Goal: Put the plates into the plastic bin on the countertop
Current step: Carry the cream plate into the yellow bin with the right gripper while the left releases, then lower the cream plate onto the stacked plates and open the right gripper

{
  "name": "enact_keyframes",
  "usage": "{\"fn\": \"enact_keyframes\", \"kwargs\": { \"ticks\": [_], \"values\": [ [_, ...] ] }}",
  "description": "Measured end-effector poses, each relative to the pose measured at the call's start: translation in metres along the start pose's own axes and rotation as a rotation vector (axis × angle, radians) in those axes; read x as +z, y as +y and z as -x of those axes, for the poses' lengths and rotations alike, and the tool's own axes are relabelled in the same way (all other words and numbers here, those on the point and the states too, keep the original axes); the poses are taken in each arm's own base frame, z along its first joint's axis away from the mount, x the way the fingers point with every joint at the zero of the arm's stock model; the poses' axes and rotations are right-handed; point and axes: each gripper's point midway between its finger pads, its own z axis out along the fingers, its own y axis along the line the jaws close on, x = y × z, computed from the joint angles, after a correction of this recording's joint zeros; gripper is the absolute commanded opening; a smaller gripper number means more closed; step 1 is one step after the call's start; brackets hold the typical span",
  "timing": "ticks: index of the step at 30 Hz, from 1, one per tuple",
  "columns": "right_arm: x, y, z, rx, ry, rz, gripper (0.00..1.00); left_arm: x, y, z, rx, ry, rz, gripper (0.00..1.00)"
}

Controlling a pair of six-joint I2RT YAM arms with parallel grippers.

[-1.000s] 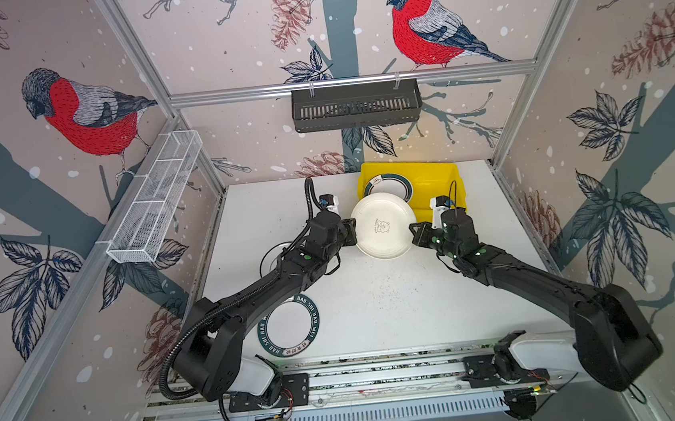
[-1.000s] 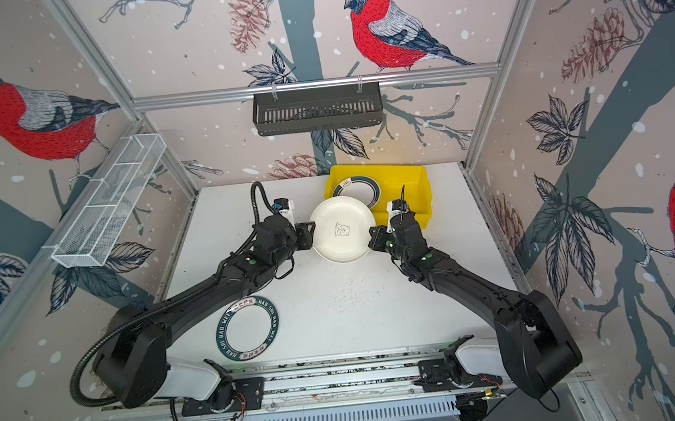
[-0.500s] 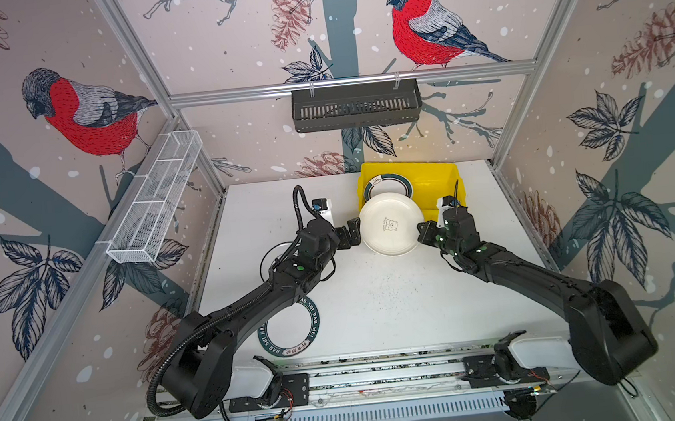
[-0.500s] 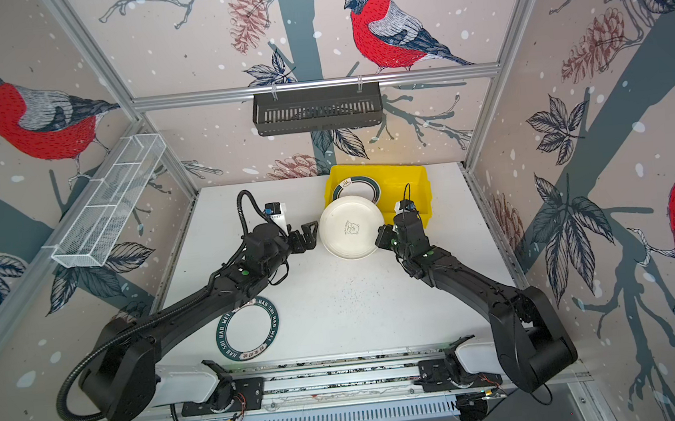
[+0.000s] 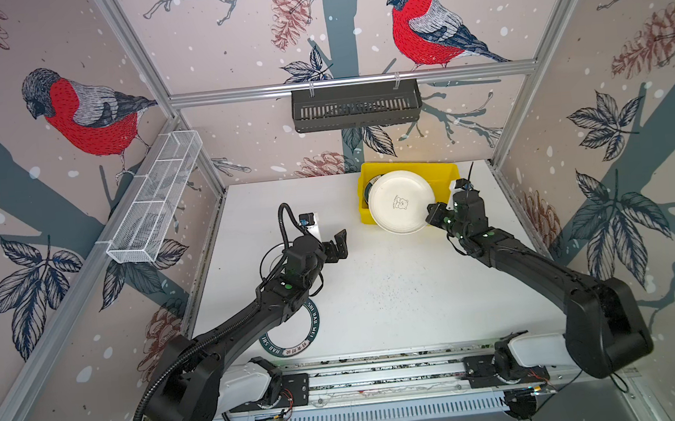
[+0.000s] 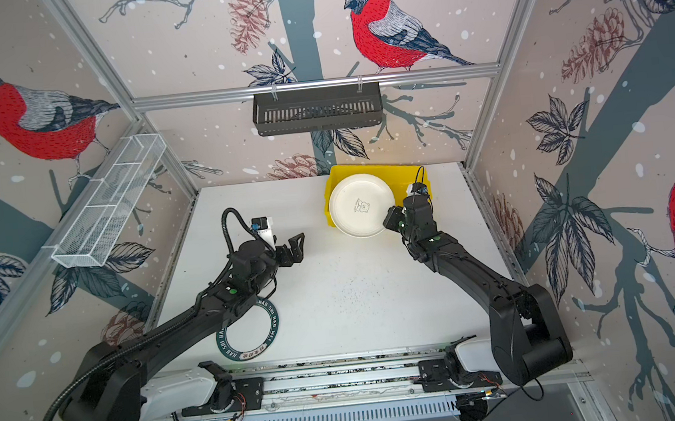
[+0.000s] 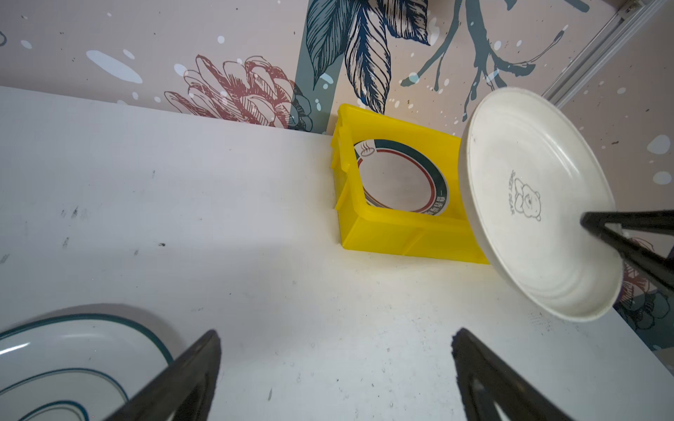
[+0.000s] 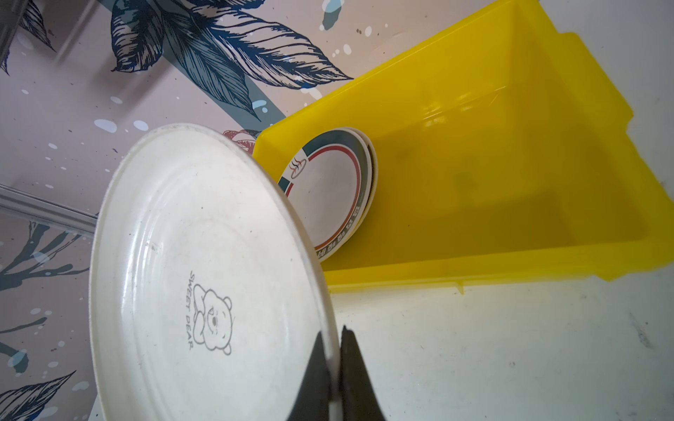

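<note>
White plate with a bear print is pinched at its rim by the right claw, raised and tilted; in both top views it overlaps the near edge of the yellow bin, upper middle. Left claw is spread wide, holding nothing, left of centre over the counter. A second ago both claws held it nearer mid-table; the left has let go and backed off. Count: five plates. One held, stack of two in bin, lettered plate and ringed plate on counter under left arm. One bin.
</note>
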Motion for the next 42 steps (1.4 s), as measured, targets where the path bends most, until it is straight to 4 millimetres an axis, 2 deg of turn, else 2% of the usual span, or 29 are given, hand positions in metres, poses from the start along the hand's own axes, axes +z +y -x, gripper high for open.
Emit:
{"fn": "enact_keyframes", "kwargs": {
  "ticks": [10, 16, 22, 27, 33, 36, 42],
  "values": [
    [0.023, -0.007, 0.037, 0.023, -0.029, -0.045, 0.0, -0.023, 0.009, -0.034, 0.075, 0.042, -0.043, 0.98],
    [0.061, -0.028, 0.052, 0.071, 0.006, -0.075, 0.0, -0.037, 0.001, -0.021, 0.091, -0.019, -0.093, 0.98],
    [0.102, -0.026, 0.053, 0.091, 0.053, -0.065, 0.0, -0.046, 0.005, -0.015, 0.092, -0.061, -0.075, 0.98],
    [0.13, -0.023, 0.057, 0.092, 0.069, -0.05, 0.0, -0.046, 0.008, -0.013, 0.092, -0.069, -0.058, 0.98],
    [0.162, -0.017, 0.054, 0.092, 0.104, -0.038, 0.0, -0.048, 0.007, -0.008, 0.098, -0.083, -0.062, 0.98],
    [0.171, -0.014, 0.047, 0.085, 0.123, -0.046, 0.0, -0.05, 0.007, -0.005, 0.098, -0.093, -0.059, 0.98],
    [0.174, -0.016, 0.025, 0.067, 0.153, -0.089, 0.0, -0.051, 0.01, -0.005, 0.105, -0.1, -0.042, 0.98]
  ]
}}
